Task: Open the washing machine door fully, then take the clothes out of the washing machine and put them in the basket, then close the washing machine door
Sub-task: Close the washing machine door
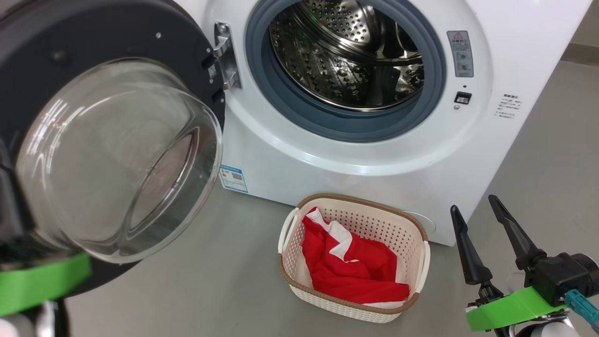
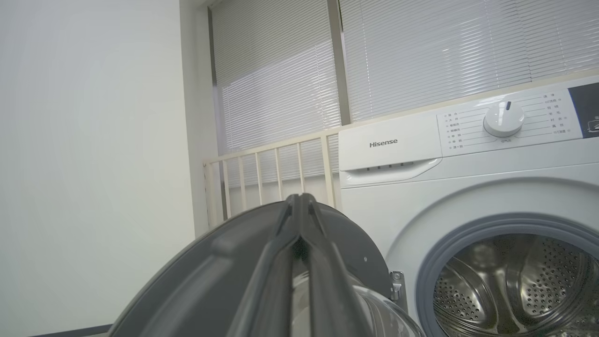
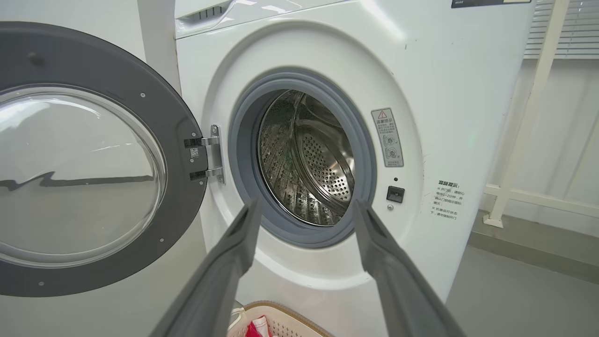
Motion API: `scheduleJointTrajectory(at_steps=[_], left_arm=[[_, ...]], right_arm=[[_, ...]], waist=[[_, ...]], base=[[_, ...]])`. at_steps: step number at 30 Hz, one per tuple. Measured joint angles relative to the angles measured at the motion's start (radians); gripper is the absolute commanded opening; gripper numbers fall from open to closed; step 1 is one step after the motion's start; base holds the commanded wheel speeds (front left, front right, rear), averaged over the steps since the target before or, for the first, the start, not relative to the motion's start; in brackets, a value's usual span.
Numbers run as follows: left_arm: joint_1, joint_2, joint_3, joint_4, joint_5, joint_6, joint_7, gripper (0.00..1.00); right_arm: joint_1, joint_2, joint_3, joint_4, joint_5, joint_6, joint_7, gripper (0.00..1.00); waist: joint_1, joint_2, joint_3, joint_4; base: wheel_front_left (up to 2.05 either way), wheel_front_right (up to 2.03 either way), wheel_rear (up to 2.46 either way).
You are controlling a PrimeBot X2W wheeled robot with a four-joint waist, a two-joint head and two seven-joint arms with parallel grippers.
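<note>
The washing machine (image 1: 327, 159) stands with its door (image 1: 117, 159) swung wide to the left, glass bowl facing out. Its steel drum (image 1: 346, 51) looks bare inside. On the floor before it sits the basket (image 1: 355, 201), with the red and white clothes (image 1: 355, 267) lying in it. My right gripper (image 1: 473, 203) is open at the lower right, beside the basket, fingers (image 3: 234, 262) pointing at the drum opening. In the left wrist view my left gripper (image 2: 299, 196) is shut, its fingers pressed together in front of the door's grey face (image 2: 210, 262); whether they touch it I cannot tell.
A green-taped left wrist (image 1: 42, 281) sits low by the door's bottom rim. A white rail fence (image 2: 271, 168) and window blinds stand behind the machine, and a plain wall (image 2: 93, 164) is to its left. Grey floor (image 1: 552, 140) spreads to the right of the machine.
</note>
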Motion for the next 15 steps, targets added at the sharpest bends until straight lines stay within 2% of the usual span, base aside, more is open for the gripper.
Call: scheduleJointTrajectory(at_steps=[2,8,15], left_arm=[[-0.043,0.024,0.034,0.0,0.0,0.017,0.008,0.0],[-0.211,0.107,0.142,0.108,-0.069,0.024,0.054,0.0],[-0.359,0.225,0.232,0.297,-0.126,0.042,0.207,0.0]], right_arm=[[0.0,-0.001,-0.001,0.0,0.0,0.0,0.0,1.0],[0.0,-0.006,0.002,0.005,0.0,0.0,0.0,1.0],[0.0,-0.016,0.001,0.006,0.0,0.0,0.0,1.0]], waist=[[0.0,0.0,0.001,-0.009],[0.0,0.0,0.013,-0.025],[0.0,0.0,0.026,-0.047]], base=[[0.0,0.0,0.0],[0.0,0.0,0.0],[0.0,0.0,0.0]])
